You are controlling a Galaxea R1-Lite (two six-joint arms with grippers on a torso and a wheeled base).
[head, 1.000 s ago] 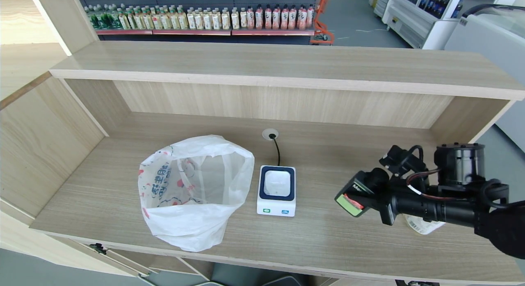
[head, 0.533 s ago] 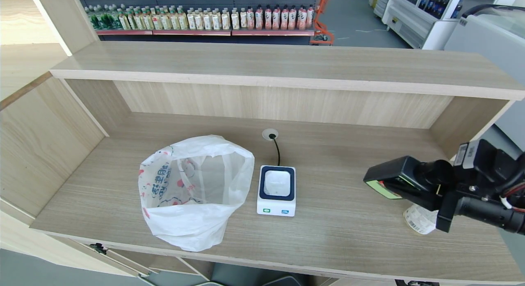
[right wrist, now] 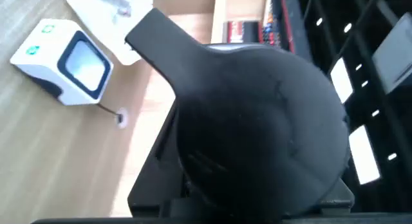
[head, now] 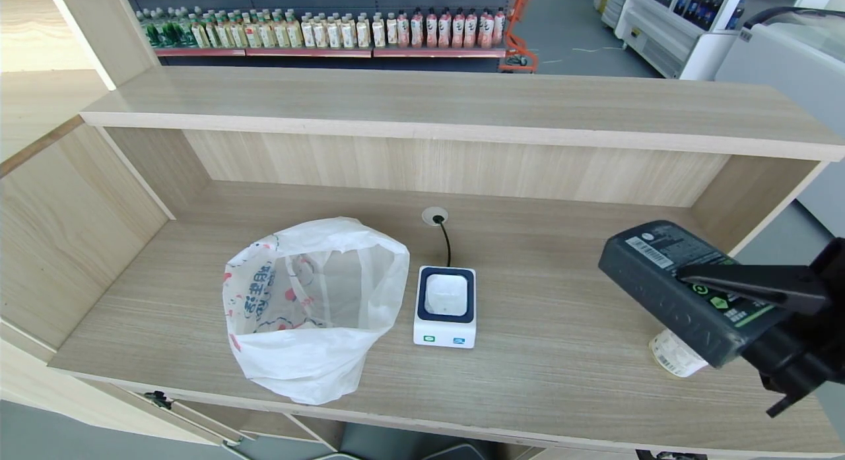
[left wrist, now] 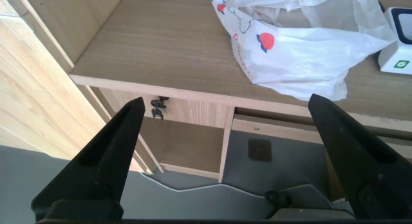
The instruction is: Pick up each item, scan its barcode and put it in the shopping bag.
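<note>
The pale wood-grain counter (head: 554, 374) with its raised back shelf lay before me. On it stood one crumpled white plastic shopping bag (head: 310, 301) with red and blue print, its mouth open upward, left of centre. Well to the right, one dark grey rectangular box (head: 660, 275) hung tilted above the counter, barcode label up. It hid part of one white labelled container (head: 670, 358) resting on the wood beneath. Just right of the bag sat one white box-shaped barcode scanner (head: 447, 306) with a dark blue rim, and one black cable (head: 445, 239) ran from it to a hole in the counter. My right gripper (head: 726, 301) reached in from the right edge, its fingers pinching the box top and bottom. My left gripper (left wrist: 228, 153) hung low before the counter's front edge, fingers spread wide.
</note>
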